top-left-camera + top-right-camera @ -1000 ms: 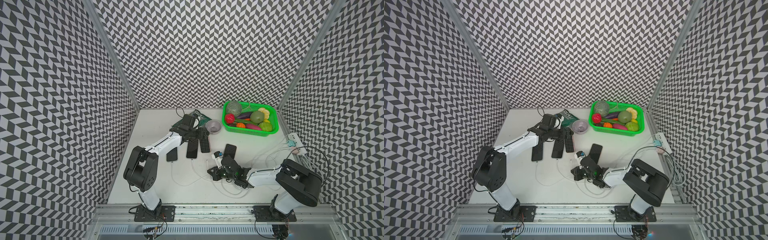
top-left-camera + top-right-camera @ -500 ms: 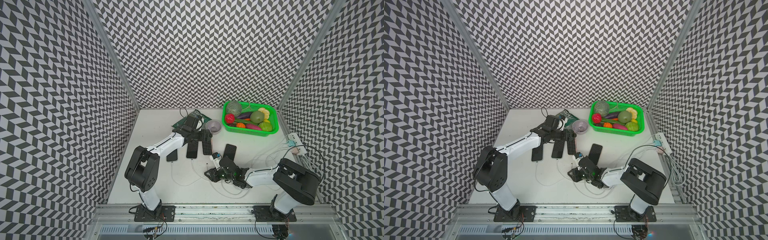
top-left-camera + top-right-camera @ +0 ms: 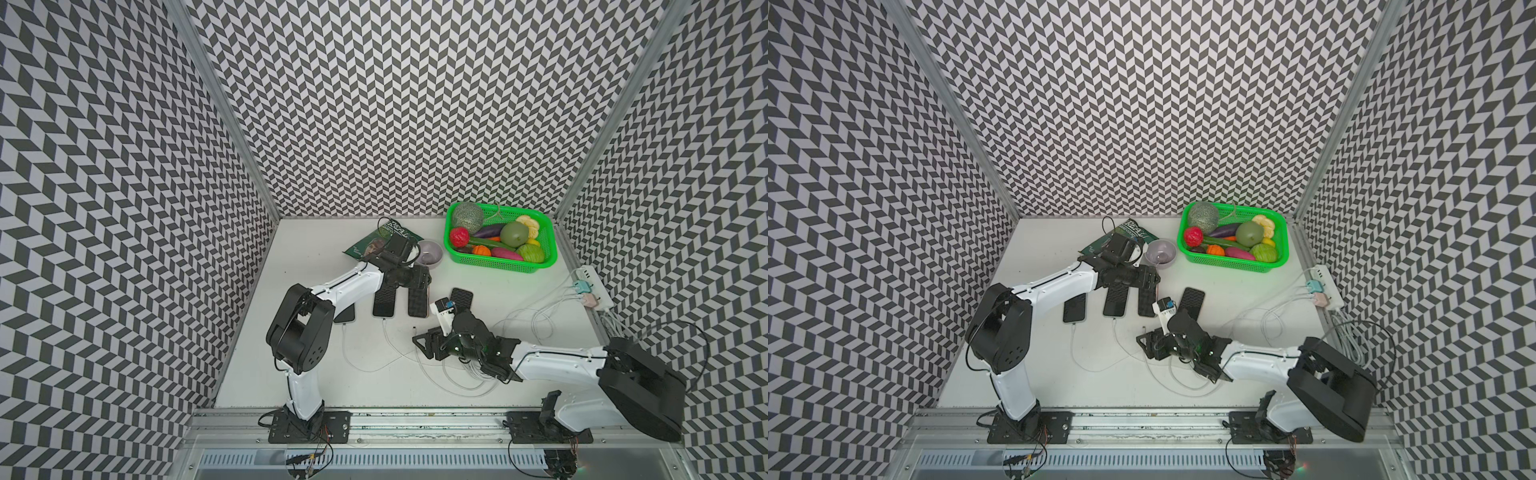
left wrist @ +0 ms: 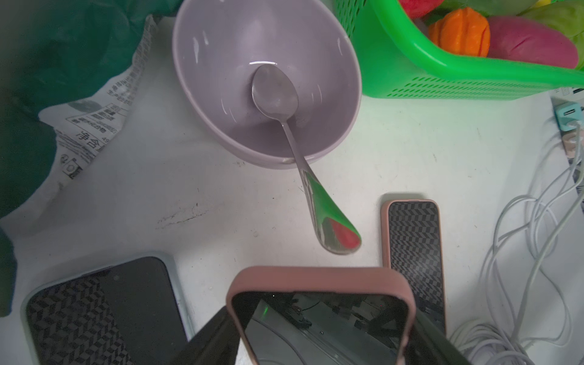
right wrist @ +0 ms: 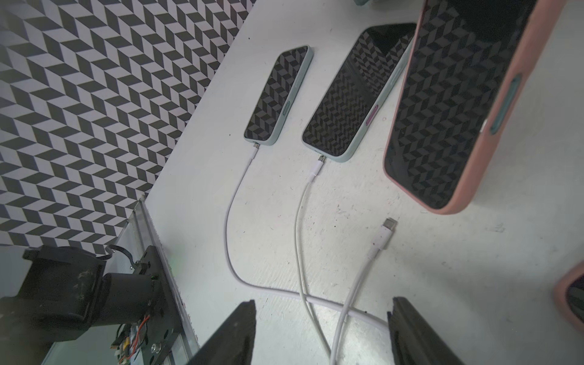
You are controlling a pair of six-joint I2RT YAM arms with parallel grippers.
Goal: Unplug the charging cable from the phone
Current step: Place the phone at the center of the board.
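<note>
My left gripper [image 3: 415,277] is shut on the far end of a pink-cased phone [image 4: 319,284], also seen in a top view [image 3: 1147,301]. From the right wrist that phone [image 5: 458,104] looks tilted, its near end empty and above the table. The white charging cable [image 5: 376,249] lies loose on the table, its plug [image 5: 388,225] a short way from the phone. My right gripper [image 5: 324,305] stands open just above the cables, holding nothing; in a top view it [image 3: 428,343] sits in front of the phones.
Two mint-cased phones [image 5: 278,94] [image 5: 354,94] lie left of the held one, cables plugged in. Another pink phone [image 4: 414,246] lies to the right. A bowl [image 4: 202,63] with a spoon, a green basket [image 3: 498,262] and a snack bag [image 3: 372,245] stand behind, and a power strip [image 3: 592,286] lies at the right edge of the table.
My right gripper has opened from shut and let the cable go; its plug now lies on the table. The left gripper has kept its hold on the phone.
</note>
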